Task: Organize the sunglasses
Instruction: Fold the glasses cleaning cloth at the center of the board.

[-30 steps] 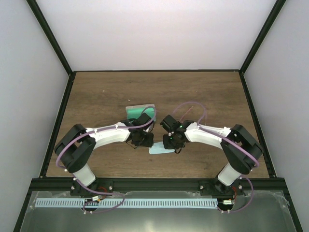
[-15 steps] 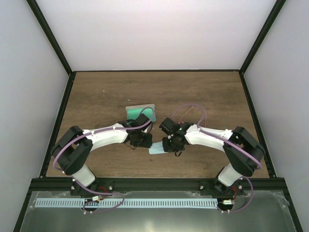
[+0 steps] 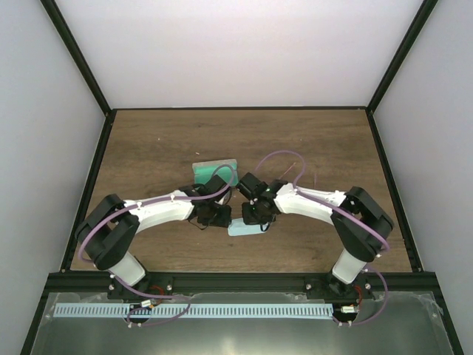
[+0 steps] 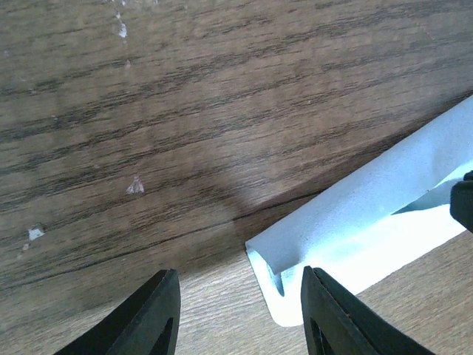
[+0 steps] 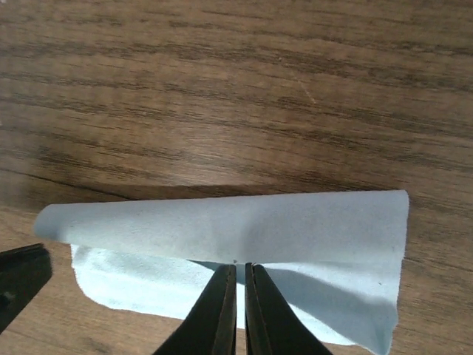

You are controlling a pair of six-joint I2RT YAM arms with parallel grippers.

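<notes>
My left tool (image 4: 240, 314) hangs low over the wooden table (image 3: 162, 148) with its two fingers spread wide. Between them, toward 1 o'clock in its wrist view, lies the rounded near corner of the light blue cloth (image 4: 369, 200). I cannot tell whether either finger touches it. From above, this tool sits at the cloth's 9 o'clock edge, and the grey case (image 3: 211, 171) with its green lining lies open on the table at about 11 o'clock from the cloth, partly hidden by my left wrist.

The cloth is doubled over on itself, with the top layer curling up in a soft roll over the flat lower layer.

My right tool (image 5: 237, 268) comes in from the cloth's 1 o'clock side in the top view. Its fingers are pressed together, with only a hairline gap, and they pinch the edge of that rolled top layer at its middle.

I cannot make out the sunglasses for certain in any view, so I cannot tell where they are.
</notes>
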